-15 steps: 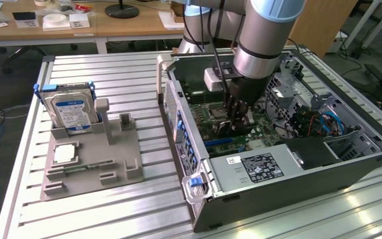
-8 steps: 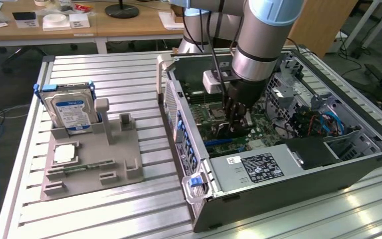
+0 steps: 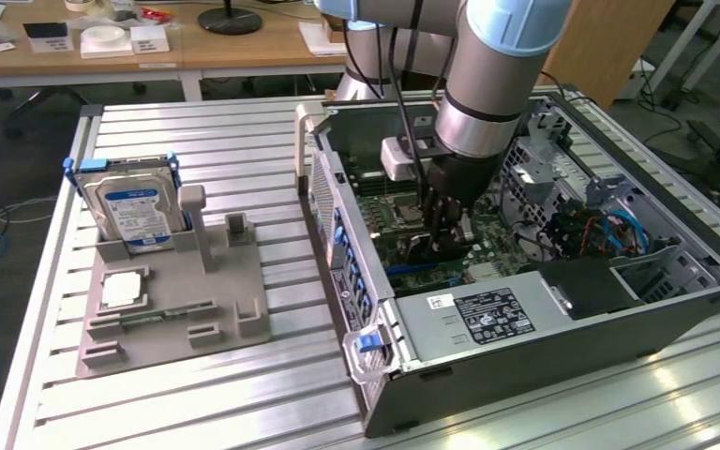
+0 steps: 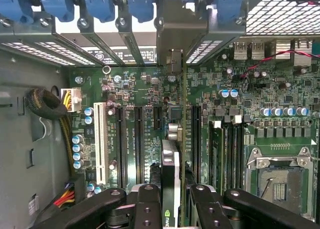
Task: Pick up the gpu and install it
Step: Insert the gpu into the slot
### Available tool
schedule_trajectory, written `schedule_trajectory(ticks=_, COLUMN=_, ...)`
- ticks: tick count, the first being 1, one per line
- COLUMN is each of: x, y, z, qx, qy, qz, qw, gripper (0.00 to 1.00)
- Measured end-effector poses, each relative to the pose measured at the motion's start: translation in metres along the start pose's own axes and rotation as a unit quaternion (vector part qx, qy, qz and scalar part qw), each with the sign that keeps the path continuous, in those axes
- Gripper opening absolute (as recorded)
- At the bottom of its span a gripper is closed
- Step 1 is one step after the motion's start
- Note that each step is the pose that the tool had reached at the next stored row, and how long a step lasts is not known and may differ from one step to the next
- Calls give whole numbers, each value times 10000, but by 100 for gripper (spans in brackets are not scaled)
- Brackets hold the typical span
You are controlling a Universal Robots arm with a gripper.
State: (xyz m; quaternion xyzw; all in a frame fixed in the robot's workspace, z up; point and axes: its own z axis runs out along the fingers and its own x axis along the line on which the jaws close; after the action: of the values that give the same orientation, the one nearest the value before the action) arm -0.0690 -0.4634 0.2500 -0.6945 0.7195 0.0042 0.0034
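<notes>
Inside open computer case (image 3: 660, 309): hand (image 4: 172, 201) grips gpu (image 4: 170, 169) edge-on over motherboard (image 4: 135, 129) slots.

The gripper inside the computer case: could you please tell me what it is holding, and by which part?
The gripper holds the thin dark gpu card edge-on, clamped by its upper edge, above the green motherboard.

Beside me, an open computer case (image 3: 561, 347) lies on the ribbed metal surface (image 3: 210, 403). A silver hard drive (image 3: 135, 214) stands upright in a grey holder (image 3: 172, 323), near a small square processor chip (image 3: 124, 290).
</notes>
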Motion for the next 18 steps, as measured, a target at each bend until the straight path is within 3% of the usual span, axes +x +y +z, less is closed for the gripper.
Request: schedule_trajectory(ticks=18, x=-35, y=26, z=58, qx=0, qy=0, qz=-1, qw=10000, gripper=27)
